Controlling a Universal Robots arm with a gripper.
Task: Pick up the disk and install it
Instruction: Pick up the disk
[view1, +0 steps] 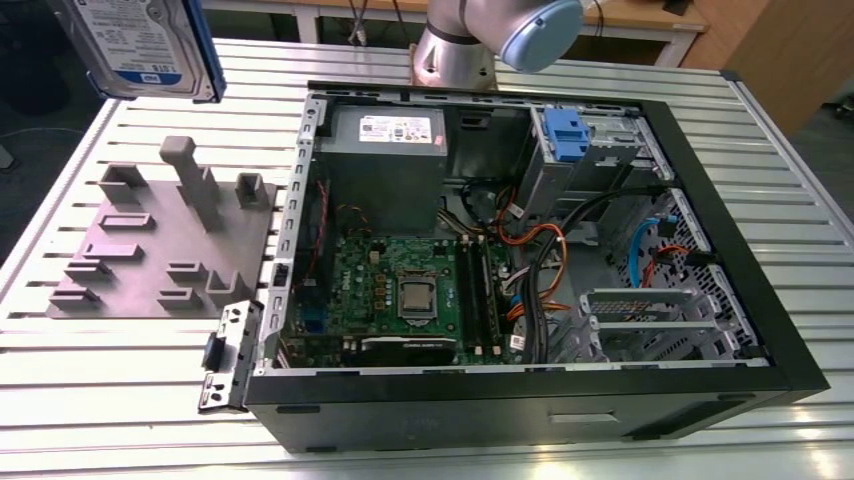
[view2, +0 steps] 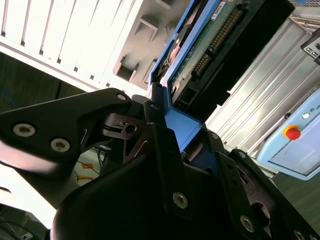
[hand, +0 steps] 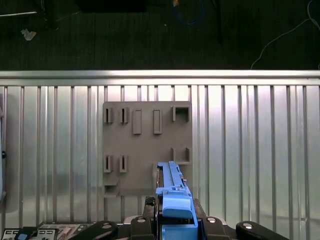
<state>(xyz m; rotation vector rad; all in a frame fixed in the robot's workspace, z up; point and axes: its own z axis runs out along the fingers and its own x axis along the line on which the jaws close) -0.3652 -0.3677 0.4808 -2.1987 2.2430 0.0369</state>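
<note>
Gripper (view2: 184, 134) clamped shut on the disk (view1: 136, 40) by its blue rail, disk raised over the grey fixture plate (hand: 145, 145), at ten o'clock from the open computer case (view1: 747, 300) in the exterior view, white label with a blue band, print too small to read

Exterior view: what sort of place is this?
Likely a robotics lab or test bench for computer assembly: a silver robot arm stands by an open black desktop computer case on a slatted aluminium table, and the black gripper holds a silver-grey hard drive with blue rails.
</note>
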